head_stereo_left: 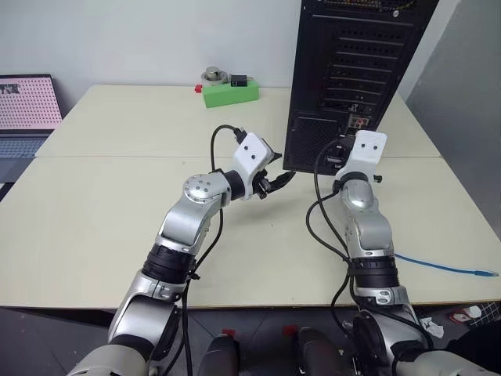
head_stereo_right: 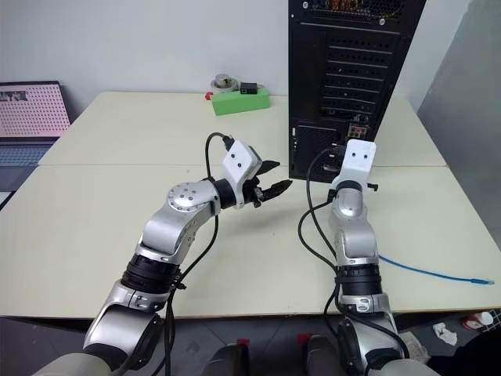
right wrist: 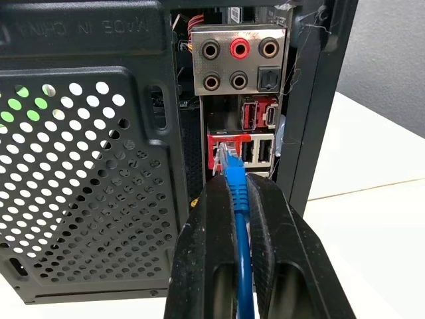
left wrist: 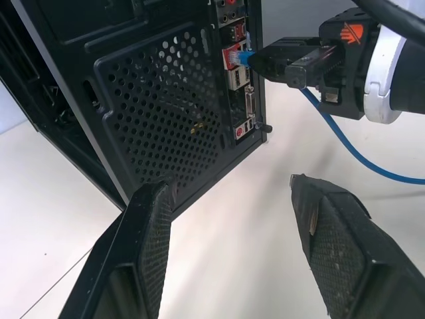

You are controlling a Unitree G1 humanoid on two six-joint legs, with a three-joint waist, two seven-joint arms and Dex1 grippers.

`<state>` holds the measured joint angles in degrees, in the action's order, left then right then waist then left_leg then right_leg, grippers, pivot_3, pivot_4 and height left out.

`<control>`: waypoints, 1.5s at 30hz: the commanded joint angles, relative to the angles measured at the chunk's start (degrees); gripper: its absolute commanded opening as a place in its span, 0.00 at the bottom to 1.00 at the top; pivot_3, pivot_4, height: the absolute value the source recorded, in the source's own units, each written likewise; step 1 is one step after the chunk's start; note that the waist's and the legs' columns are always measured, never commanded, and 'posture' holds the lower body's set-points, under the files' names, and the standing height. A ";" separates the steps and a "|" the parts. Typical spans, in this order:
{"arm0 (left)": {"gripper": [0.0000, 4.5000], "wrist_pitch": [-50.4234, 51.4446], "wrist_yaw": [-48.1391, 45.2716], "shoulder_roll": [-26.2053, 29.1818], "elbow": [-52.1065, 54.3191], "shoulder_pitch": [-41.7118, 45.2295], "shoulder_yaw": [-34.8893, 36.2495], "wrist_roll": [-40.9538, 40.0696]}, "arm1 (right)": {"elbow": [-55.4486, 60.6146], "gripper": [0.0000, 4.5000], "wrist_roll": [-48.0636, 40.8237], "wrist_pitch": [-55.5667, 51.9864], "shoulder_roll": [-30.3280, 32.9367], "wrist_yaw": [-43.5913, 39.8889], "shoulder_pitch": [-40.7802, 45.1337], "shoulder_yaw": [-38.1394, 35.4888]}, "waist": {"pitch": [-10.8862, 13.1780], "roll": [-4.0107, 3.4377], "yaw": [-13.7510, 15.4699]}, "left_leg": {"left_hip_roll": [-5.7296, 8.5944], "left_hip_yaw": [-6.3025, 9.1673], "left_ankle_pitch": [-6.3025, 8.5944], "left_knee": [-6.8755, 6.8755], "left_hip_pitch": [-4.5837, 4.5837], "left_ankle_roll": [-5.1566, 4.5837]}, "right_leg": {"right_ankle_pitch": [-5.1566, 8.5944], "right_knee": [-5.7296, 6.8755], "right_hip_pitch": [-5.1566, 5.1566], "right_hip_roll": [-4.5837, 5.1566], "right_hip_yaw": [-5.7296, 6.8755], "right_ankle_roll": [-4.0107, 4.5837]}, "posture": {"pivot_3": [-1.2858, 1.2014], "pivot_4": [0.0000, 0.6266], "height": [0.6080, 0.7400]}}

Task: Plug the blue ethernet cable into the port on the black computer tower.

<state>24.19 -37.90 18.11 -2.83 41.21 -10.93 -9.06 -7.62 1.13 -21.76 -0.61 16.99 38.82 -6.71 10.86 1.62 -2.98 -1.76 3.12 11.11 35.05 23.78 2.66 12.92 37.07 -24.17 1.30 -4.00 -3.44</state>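
One step in hand: seat plug | black computer tower upright at tabletop rear | right gripper clamped on blue ethernet cable, plug at red-framed port, possibly part-inserted | left gripper spread, empty | push straight, level, until latched.

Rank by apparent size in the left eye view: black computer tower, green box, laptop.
1. black computer tower, cropped at the top
2. laptop, cut off by the frame edge
3. green box

The right gripper pinches the blue ethernet cable.
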 commanded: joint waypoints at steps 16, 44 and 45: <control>0.65 -1.01 0.43 -0.42 1.76 0.64 1.11 0.14 | 1.06 0.00 1.06 -4.00 0.64 1.09 7.98 0.71 | 0.01 -0.02 -0.24 | 0.00 0.00 0.00 0.00 0.01 0.00 | 0.00 0.01 -0.02 0.00 -0.01 0.00 | 0.52 0.24 1.00; 0.66 -0.49 0.51 1.66 0.99 0.05 2.21 0.09 | 14.57 0.71 -3.13 -8.71 4.51 -9.06 -3.29 1.11 | 0.02 -0.03 -1.09 | 0.00 0.00 0.00 -0.09 0.03 0.00 | -0.03 -0.06 -0.03 0.00 -0.01 0.01 | 0.52 0.24 1.00; 0.66 0.00 0.58 2.06 0.74 0.01 2.47 0.13 | 17.89 0.74 -3.60 -10.25 4.91 -10.14 -5.34 1.43 | 0.02 -0.03 -0.99 | 0.01 0.00 0.00 -0.08 0.04 0.00 | -0.03 -0.05 -0.05 0.00 -0.02 0.01 | 0.52 0.24 1.00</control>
<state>23.57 -37.20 19.17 -2.95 40.97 -10.26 -8.69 1.96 -1.45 -29.12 3.43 9.36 35.71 -6.49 10.88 1.58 -3.97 -1.75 3.13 11.11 34.98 23.81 2.66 12.89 37.04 -24.21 1.30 -4.00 -3.43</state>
